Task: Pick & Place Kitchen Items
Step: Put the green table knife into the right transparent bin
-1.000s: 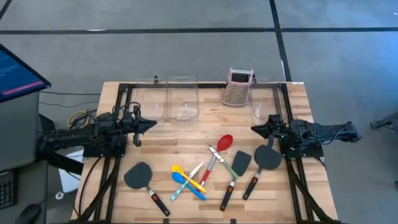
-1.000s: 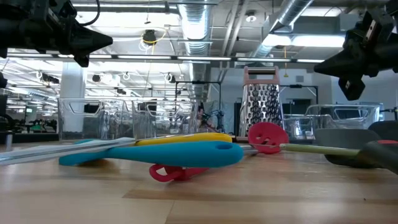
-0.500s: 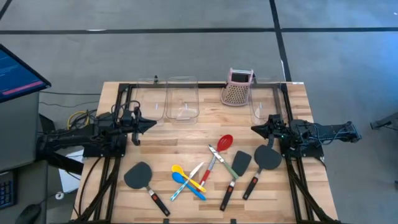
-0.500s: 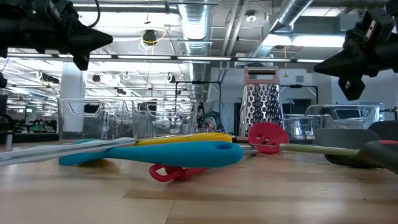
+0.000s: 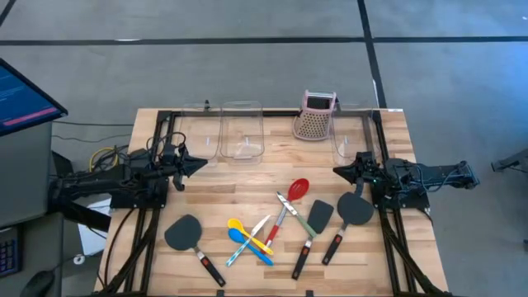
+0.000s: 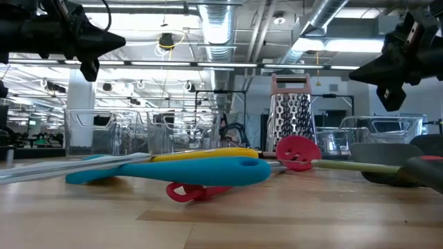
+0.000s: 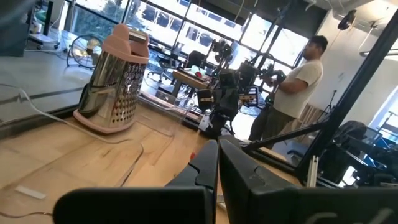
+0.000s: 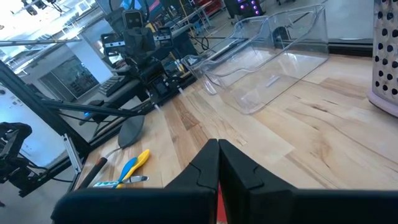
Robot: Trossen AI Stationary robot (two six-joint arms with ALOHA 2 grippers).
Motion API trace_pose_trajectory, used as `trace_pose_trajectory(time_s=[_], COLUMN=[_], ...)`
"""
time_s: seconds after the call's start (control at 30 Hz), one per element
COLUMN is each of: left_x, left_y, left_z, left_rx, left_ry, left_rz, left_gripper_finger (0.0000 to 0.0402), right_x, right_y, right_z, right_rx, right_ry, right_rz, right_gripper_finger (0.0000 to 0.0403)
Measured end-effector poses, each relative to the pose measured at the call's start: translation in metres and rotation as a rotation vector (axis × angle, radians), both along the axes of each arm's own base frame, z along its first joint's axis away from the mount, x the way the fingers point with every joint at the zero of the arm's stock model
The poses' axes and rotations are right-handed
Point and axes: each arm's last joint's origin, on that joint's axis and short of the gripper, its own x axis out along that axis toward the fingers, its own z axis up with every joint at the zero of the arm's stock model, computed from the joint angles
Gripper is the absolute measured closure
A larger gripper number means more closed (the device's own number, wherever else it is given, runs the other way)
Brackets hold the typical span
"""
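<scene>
1. You had the wooden table [image 5: 247, 186] in front of you, with the utensils lying on its near half.
2. Your left gripper [image 5: 200, 163] hung over the table's left side, jaws closed on nothing, pointing toward the middle.
3. Your right gripper [image 5: 338, 171] hung over the right side, jaws likewise closed and empty, pointing back at the left one.
4. Three clear plastic bins [image 5: 242, 132] stood along the far edge, and the pink-topped box grater [image 5: 314, 117] stood upright between the middle and right bins.
5. One black spatula [image 5: 191, 242] lay alone at near left; the second spatula [image 5: 311, 231] and third spatula [image 5: 347, 221] lay side by side at near right, just below your right gripper.
6. The green-handled knife [image 5: 280, 222] lay near centre, just left of the second spatula.
7. The red spoon [image 5: 298, 189] lay with its bowl toward the far side, just beyond the green-handled knife.
8. The small yellow spoon [image 5: 245, 233] and blue spoon [image 5: 250, 245] lay side by side at near centre.
</scene>
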Motion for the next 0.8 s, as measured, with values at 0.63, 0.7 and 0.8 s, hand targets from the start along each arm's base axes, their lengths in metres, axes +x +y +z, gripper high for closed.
trace_pose_trajectory(time_s=[0.63, 0.7, 0.8], left_x=[-0.0002, -0.0002, -0.0002], left_y=[0.0, 0.0, 0.0], left_z=[0.0021, 0.0019, 0.002], left_rx=[0.011, 0.01, 0.01], left_ry=[-0.02, -0.019, -0.019], left_rz=[0.0, 0.0, 0.0], left_gripper_finger=[0.04, 0.04, 0.04], right_x=[0.0, 0.0, 0.0], right_y=[0.0, 0.0, 0.0], right_z=[0.0001, 0.0001, 0.0001], right_rx=[0.0, 0.0, 0.0], right_ry=[-0.001, -0.001, -0.001], right_rz=[0.0, 0.0, 0.0], right_gripper_finger=[0.0403, 0.0403, 0.0403])
